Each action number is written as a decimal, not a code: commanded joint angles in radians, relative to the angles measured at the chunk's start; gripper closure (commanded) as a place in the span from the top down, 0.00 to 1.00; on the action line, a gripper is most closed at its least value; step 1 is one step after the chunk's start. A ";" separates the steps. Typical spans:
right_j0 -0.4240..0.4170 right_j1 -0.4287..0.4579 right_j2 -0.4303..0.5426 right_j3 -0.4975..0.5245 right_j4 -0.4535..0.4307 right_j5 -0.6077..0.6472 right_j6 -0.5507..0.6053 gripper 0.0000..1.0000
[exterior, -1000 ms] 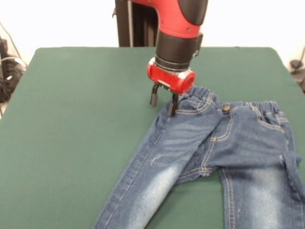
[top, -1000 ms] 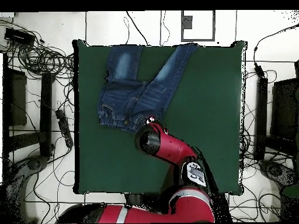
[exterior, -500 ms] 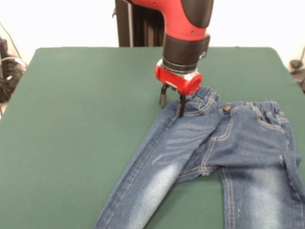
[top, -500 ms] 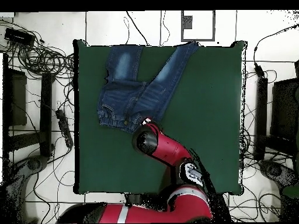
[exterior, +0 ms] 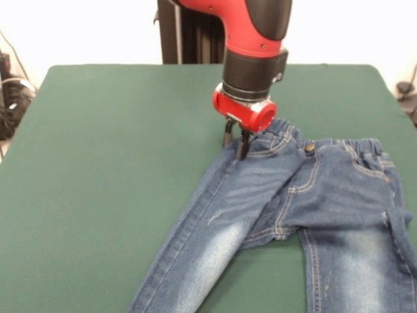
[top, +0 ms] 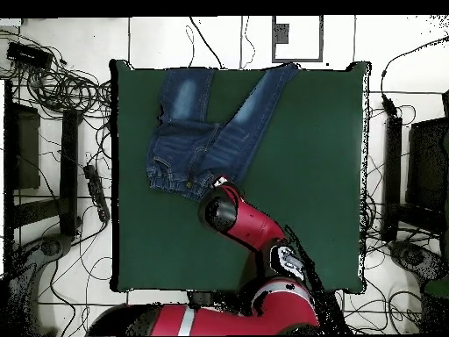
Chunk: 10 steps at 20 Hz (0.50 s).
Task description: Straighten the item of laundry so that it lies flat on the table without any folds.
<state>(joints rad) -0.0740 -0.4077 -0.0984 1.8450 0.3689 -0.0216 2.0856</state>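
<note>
The jeans (exterior: 306, 215) are spread over the table (exterior: 104, 176) toward four o'clock in the front view, legs running off the near edge and waistband lying farthest back. The legs are splayed, the one at seven o'clock slanting away from the other, and a fold is seen along the hem at the three o'clock edge, so the garment is judged not yet flat.

Farther back, the gripper (exterior: 236, 140) is planted at the waistband corner at ten o'clock of the jeans. Its fingers are at the denim at the corner, though how much cloth, if any, is caught between them cannot be told.

If only a thin edge is nipped, the heavy denim could slip free once pulled. If the corner is dragged toward the table's centre, the waistband could bunch and new creases be made. A lift taken too high could flop the legs over each other.
</note>
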 commanded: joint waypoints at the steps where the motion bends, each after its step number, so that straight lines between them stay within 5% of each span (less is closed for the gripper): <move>1: 0.039 0.045 0.113 0.107 0.044 -0.034 0.270 0.00; 10: 0.015 0.042 0.067 0.080 0.006 -0.005 0.191 0.00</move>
<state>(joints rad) -0.0755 -0.4077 -0.0972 1.8525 0.3687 -0.0450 2.0856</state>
